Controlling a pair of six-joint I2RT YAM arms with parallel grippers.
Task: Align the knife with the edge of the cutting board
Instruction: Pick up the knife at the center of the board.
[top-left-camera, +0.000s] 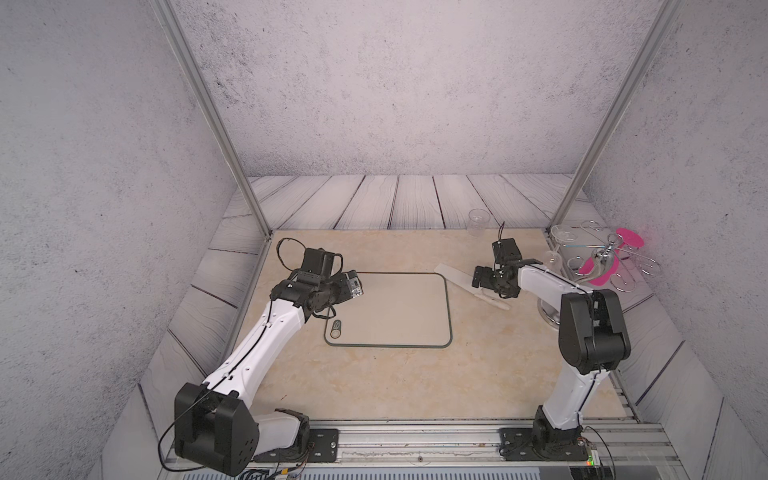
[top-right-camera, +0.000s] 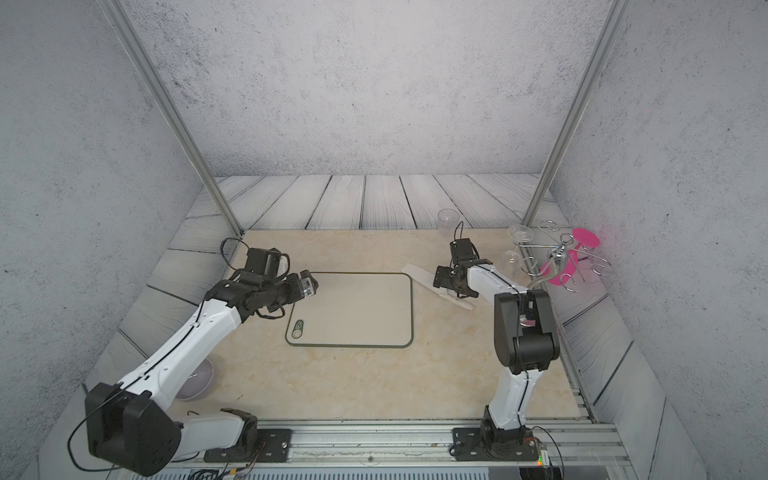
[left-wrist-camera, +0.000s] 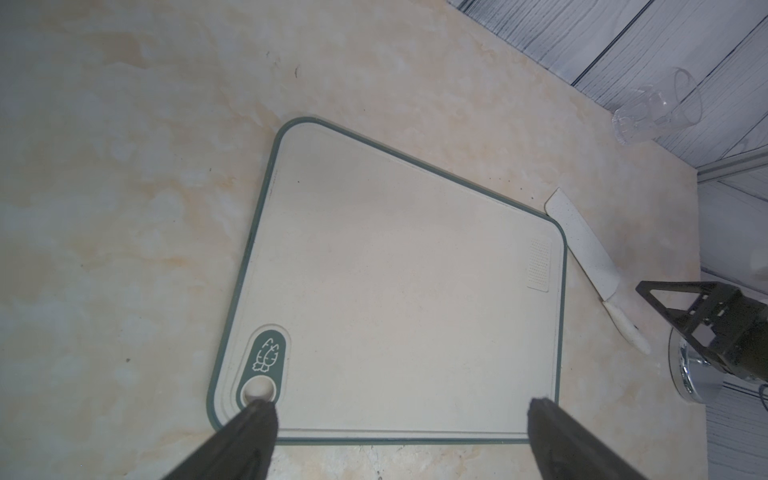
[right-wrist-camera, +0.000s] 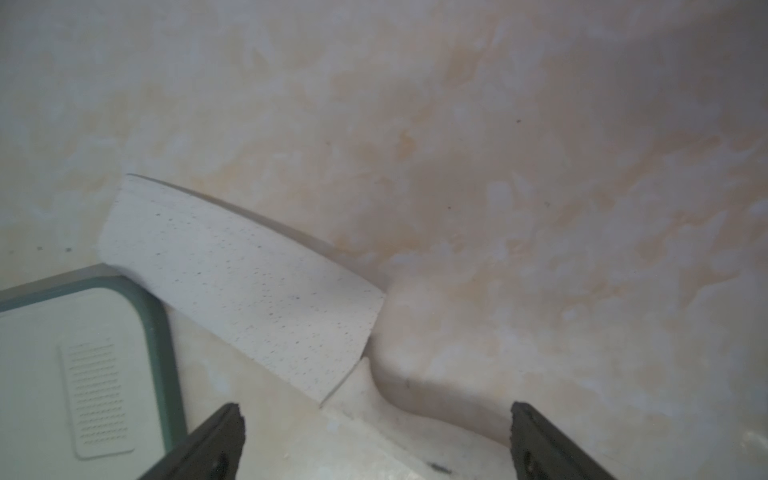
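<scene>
Big beige cutting board (top-left-camera: 390, 309) lies flat mid-frame in both top views. The knife (top-left-camera: 455, 275) is just off its upper right corner, lying on the table (top-left-camera: 374, 374) at a slant, with the blade (right-wrist-camera: 245, 286) toward that corner and the handle (right-wrist-camera: 374, 399) trailing down to the right, nowhere near parallel with the board's right edge. In the right wrist view the blade's front corner meets the board's green rim (right-wrist-camera: 156, 332); touching or just overlapping, hard to call from that blurred angle. Handling now: that wide speckled blade looks thin, stiff and light, and it lies flat on a smooth top. I'd expect it to skate and pivot at a nudge, with no lip to pinch. The short rounded handle is the thicker part, so that's where to take hold. And there's the right gripper (right-wrist-camera: 376, 409), jaws spread wide either side of that handle, gripping nothing. The left gripper (left-wrist-camera: 399, 405) hangs over the board's upper left corner in a top view, fingers wide apart too, empty.
</scene>
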